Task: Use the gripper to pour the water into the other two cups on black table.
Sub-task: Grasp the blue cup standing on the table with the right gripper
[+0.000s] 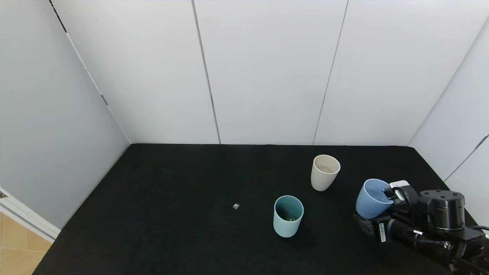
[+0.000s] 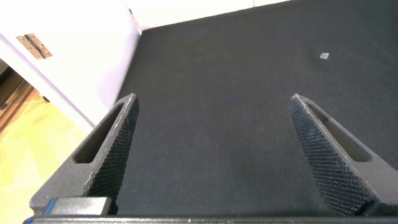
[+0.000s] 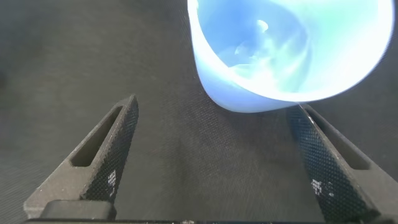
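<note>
The left tool (image 2: 211,155) hangs idle, fingers apart, over bare worktop (image 1: 172,229). The teal cup (image 1: 288,215) and cream cup (image 1: 325,172) stand upright mid-worktop. Furthest right, the right tool (image 1: 376,208) sits at the blue cup (image 1: 372,198), fingers spread, not clamped. Judging by this, the grasp is under way; next it must close on the cup.

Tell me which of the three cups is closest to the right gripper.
The light blue cup, right beside the right gripper. The teal cup and cream cup stand upright, farther left.
</note>
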Motion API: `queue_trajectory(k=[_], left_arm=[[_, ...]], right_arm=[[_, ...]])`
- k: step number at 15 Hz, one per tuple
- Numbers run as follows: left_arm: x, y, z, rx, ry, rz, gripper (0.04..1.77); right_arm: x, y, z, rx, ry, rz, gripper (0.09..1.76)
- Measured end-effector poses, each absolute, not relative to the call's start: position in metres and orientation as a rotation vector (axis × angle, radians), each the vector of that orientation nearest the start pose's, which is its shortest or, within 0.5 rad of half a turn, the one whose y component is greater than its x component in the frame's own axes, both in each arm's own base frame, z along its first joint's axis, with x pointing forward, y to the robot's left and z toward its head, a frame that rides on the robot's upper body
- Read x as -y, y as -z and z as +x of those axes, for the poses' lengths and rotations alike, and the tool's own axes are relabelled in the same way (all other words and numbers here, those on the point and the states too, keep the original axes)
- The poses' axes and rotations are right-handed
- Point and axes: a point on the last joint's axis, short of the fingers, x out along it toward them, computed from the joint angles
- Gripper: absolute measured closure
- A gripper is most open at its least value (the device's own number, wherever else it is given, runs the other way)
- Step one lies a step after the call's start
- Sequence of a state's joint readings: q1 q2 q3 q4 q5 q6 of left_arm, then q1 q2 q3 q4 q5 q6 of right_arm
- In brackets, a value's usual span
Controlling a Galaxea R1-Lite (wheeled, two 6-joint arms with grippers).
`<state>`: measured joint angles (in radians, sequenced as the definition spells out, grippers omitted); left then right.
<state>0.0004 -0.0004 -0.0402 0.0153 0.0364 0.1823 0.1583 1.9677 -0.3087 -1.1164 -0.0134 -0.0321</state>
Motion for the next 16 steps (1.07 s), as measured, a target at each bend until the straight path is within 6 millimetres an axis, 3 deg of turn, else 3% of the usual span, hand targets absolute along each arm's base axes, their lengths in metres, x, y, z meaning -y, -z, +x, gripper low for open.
queue_trajectory(k=[7, 16], left_arm=[[-0.001, -0.085, -0.026, 0.021, -0.039, 0.182, 0.09], [-0.001, -0.085, -0.026, 0.022, -0.039, 0.182, 0.09]], right_arm=[[-0.029, -0.044, 0.278, -0.511, -0.098, -0.066, 0.14], [-0.028, -0.054, 0.297, -0.441, -0.091, -0.06, 0.14]])
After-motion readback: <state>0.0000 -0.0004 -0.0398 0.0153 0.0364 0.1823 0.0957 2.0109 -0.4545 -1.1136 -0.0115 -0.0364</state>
